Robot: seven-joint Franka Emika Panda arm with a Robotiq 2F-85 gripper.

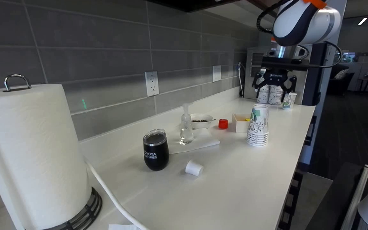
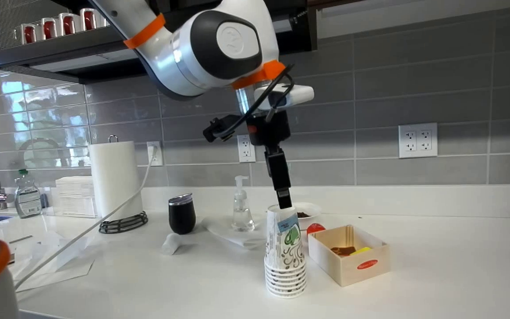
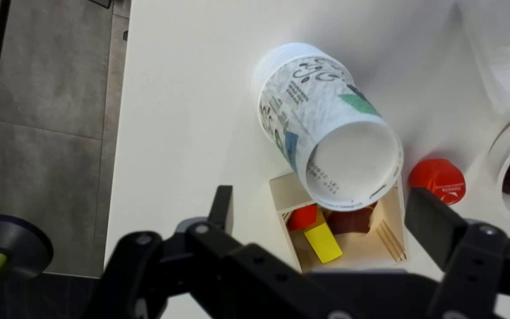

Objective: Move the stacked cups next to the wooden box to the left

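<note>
The stacked cups [image 1: 257, 126] are an upside-down stack of white printed cups, upright on the counter, also shown in an exterior view [image 2: 285, 252] and the wrist view [image 3: 312, 97]. The light wooden box [image 2: 357, 268] stands right beside the stack; it also shows in an exterior view [image 1: 240, 124] and the wrist view [image 3: 288, 190], partly hidden by the cups. It holds red, yellow and brown pieces. My gripper [image 1: 271, 93] is open and empty, pointing down above the stack's top. In the wrist view the cup bottom lies just ahead of and between the spread fingertips [image 3: 326, 215].
A red lid-like object [image 3: 437, 179], a white bowl [image 1: 201, 120] and a soap dispenser [image 1: 186, 127] stand near the wall. A black tumbler [image 2: 182, 214] and a small tipped white cup [image 1: 194, 168] are further along. More cup stacks [image 1: 275, 95] stand behind. The counter edge [image 3: 117, 146] is close.
</note>
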